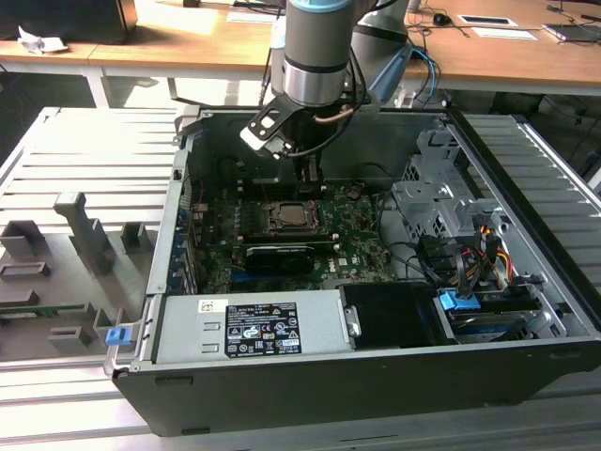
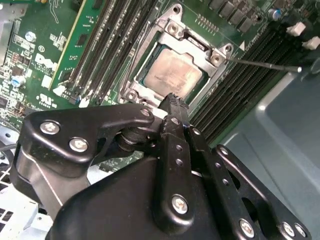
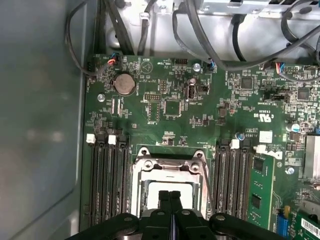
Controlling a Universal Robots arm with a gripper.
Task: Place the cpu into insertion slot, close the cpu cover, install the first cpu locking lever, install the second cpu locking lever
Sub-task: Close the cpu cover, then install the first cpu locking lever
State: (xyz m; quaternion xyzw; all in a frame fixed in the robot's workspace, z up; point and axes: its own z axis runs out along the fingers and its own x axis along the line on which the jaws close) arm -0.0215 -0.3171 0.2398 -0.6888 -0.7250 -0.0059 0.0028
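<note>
In the lower middle of the exterior view, a grey sheet-metal power supply box [image 1: 249,329] is seen against the front wall of the open black steel computer case [image 1: 376,385]. The case is carried on a ribbed grey metal bench [image 1: 103,150].

Behind the box, at the frame's centre, a green circuit board [image 1: 362,246] lies flat. The small flat square cpu [image 2: 175,74], with a dull silver-beige top, is seated in the dark, black-rimmed square insertion slot [image 2: 196,43]. The thin silver stamped-metal cpu cover [image 3: 169,169] is folded down over it, and the chip shows through its square window.

The 2 black fingers [image 2: 176,112] are pressed together with nothing between them, at the far right corner of the cover; contact cannot be told. 1 thin round steel locking lever [image 2: 260,64] stands out from a socket corner across the long black memory slots [image 2: 240,87], not yet tucked under a catch. The other lever cannot be made out.

The lever step is judged to be in hand. A springy rod like this is best pushed near its free end, down and then sideways under its hook, with steady force so that the smooth wire is not let slip off the narrow tips.
</note>
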